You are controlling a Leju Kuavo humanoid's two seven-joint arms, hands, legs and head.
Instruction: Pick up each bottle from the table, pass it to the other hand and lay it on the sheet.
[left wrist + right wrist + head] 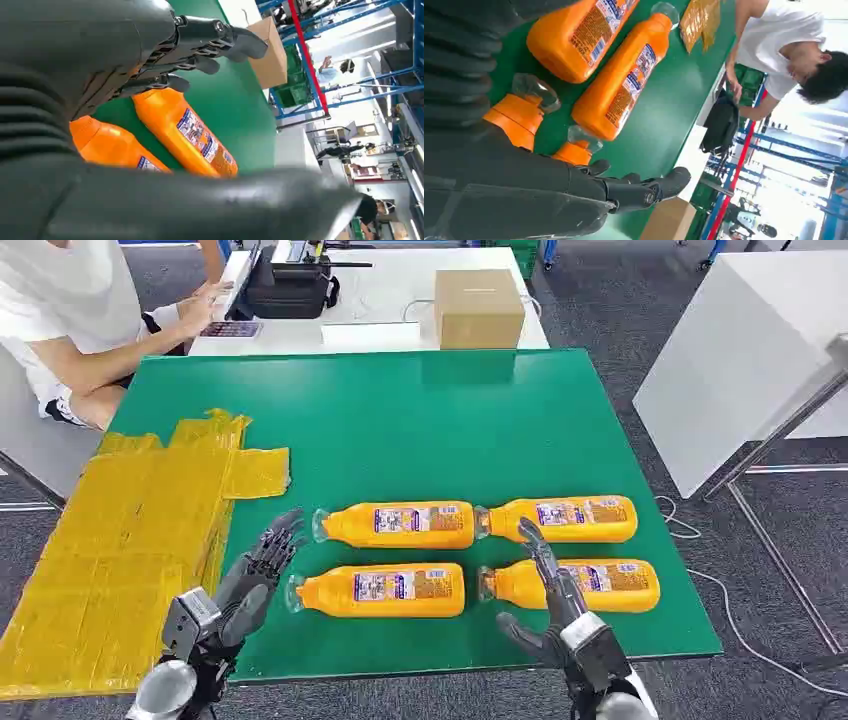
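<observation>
Several orange bottles lie on their sides on the green table (pixel 400 420), caps to the left: back-left bottle (pixel 400 525), back-right bottle (pixel 565 519), front-left bottle (pixel 385 590), front-right bottle (pixel 610 585). A yellow sheet (pixel 130 540) covers the table's left edge. My left hand (pixel 255 575) is open, fingers spread, just left of the front-left bottle's cap and holding nothing. My right hand (pixel 550 590) is open over the front-right bottle's neck, thumb out to the left. In the right wrist view the dark fingers (pixel 644 190) stretch past two bottle necks (pixel 519 117).
Behind the green table, a white table carries a cardboard box (pixel 478 307) and a black bag (pixel 290 285). A person (pixel 60 330) in a white shirt sits at the back left. Another white table (pixel 740 350) stands to the right.
</observation>
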